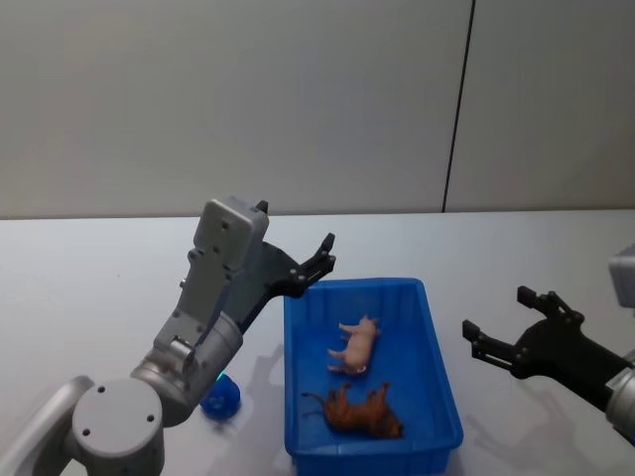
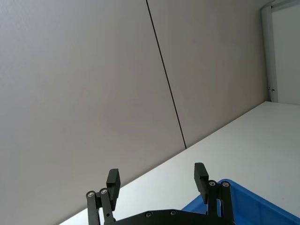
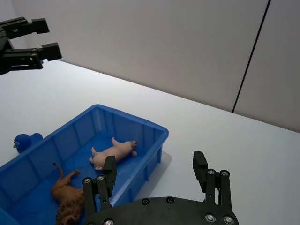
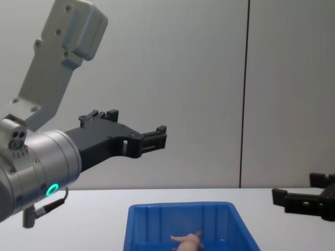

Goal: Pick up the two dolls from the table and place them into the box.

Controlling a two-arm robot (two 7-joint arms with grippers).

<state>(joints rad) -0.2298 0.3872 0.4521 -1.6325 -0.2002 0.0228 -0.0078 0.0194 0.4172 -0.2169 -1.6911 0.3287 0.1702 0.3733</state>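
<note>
The blue box (image 1: 437,342) stands on the white table (image 1: 99,278) in front of me. Inside it a pale pink doll (image 1: 357,344) lies on its side, and a brown lion-like doll (image 1: 363,412) lies nearer the front wall. The right wrist view shows the pink doll (image 3: 113,152), the brown doll (image 3: 67,199) and the box (image 3: 133,119). My left gripper (image 1: 327,253) hangs open and empty, raised over the box's far left corner. My right gripper (image 1: 496,310) is open and empty, right of the box above the table.
A small blue duck-like toy (image 1: 221,395) sits on the table just left of the box, close to my left arm. A grey panelled wall (image 1: 298,99) closes off the back. Bare tabletop stretches right of the box and behind it.
</note>
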